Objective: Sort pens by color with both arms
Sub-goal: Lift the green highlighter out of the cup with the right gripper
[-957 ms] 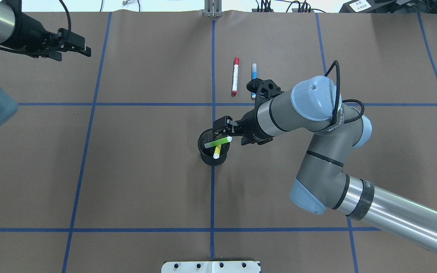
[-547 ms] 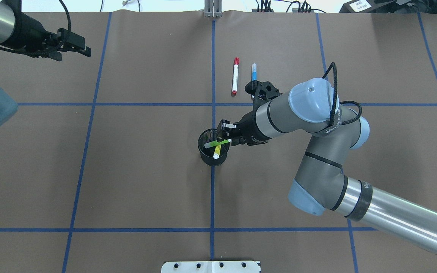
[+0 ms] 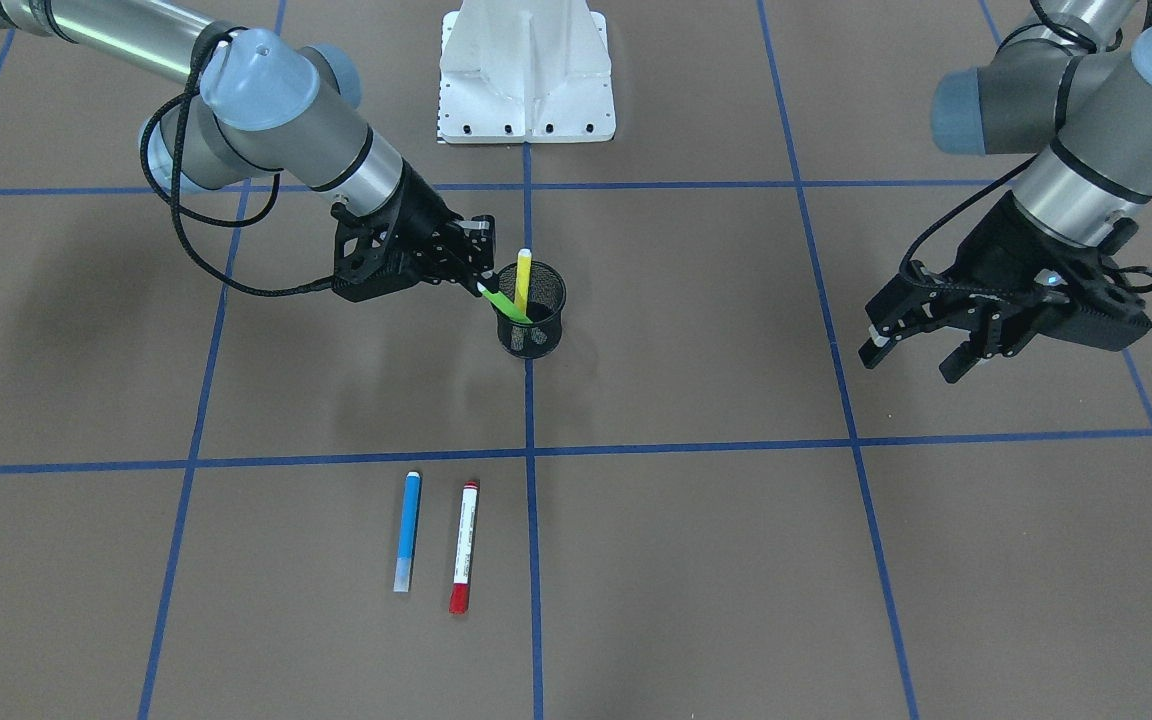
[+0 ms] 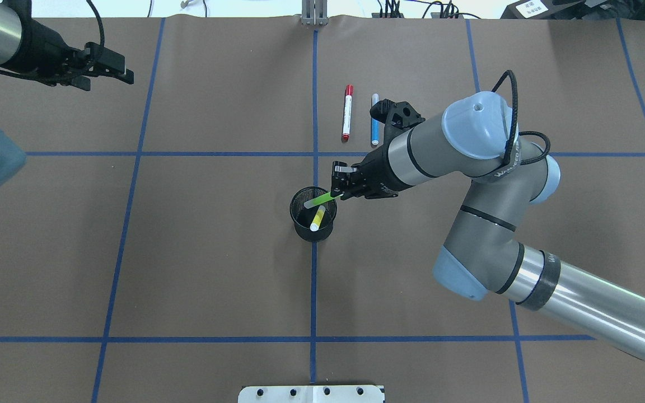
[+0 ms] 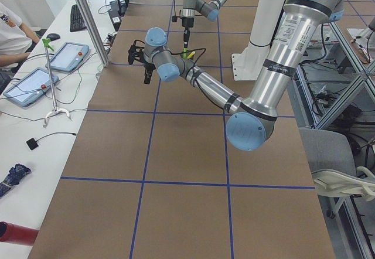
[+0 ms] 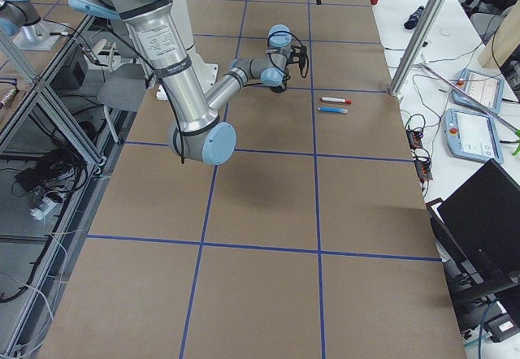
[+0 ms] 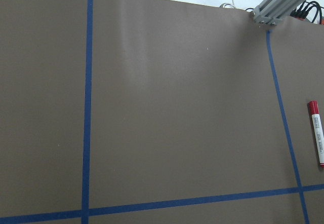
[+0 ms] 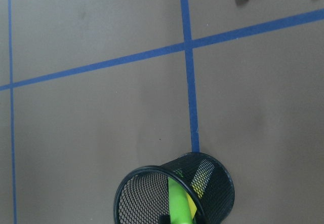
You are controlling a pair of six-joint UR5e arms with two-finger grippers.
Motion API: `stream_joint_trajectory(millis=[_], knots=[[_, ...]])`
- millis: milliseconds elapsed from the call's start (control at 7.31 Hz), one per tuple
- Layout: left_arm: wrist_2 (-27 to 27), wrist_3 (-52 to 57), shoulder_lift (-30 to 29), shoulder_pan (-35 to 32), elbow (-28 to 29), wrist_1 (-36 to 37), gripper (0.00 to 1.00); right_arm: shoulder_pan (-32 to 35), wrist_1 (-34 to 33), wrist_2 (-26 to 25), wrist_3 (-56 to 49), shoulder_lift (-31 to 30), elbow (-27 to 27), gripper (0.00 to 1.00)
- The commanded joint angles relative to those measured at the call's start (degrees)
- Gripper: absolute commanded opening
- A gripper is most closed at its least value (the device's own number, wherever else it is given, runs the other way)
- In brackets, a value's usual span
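My right gripper (image 4: 336, 193) (image 3: 481, 283) is shut on the upper end of the green pen (image 4: 318, 200) (image 3: 506, 303). The pen slants and its lower end is inside the black mesh cup (image 4: 312, 228) (image 3: 536, 335). The yellow pen (image 4: 317, 219) (image 3: 523, 278) stands in the same cup. The right wrist view looks down on the cup (image 8: 147, 191) and the green pen (image 8: 179, 206). The blue pen (image 4: 374, 131) (image 3: 406, 540) and the white pen with red cap (image 4: 347, 118) (image 3: 463, 545) lie side by side on the table beyond the cup. My left gripper (image 4: 111, 73) (image 3: 911, 362) is open and empty, far off at the left.
The brown table cover is marked with a grid of blue tape lines (image 4: 314, 112). The white pedestal base (image 3: 526, 75) stands at the robot's side of the table. The left wrist view shows bare cover and the red-capped pen (image 7: 316, 133) at its right edge.
My right gripper has shut on the green pen's upper end. The pen still tilts in the cup. The left arm has not moved.
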Motion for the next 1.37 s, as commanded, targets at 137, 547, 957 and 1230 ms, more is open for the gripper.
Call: stream_joint_trajectory(millis=[137,547,957,1230], knots=[[0.1,-0.3,0.0,0.0,0.0,-0.1,1.00,5.5,-0.8,2.8,0.7,-0.1,7.8,0.00],[0.2,-0.3,0.6,-0.1,-1.0,0.0,1.00,-0.5,-1.1,-27.4,-0.1,2.0,7.6,0.00],[0.2,-0.3,2.2,-0.4,-2.7,0.0,1.00,-6.2,-16.1,-46.3,-4.5,15.1,-3.9,0.00],[0.2,-0.4,3.3,-0.4,-4.2,0.0,1.00,-10.2,-15.6,-61.1,-4.1,24.9,-23.6,0.00]])
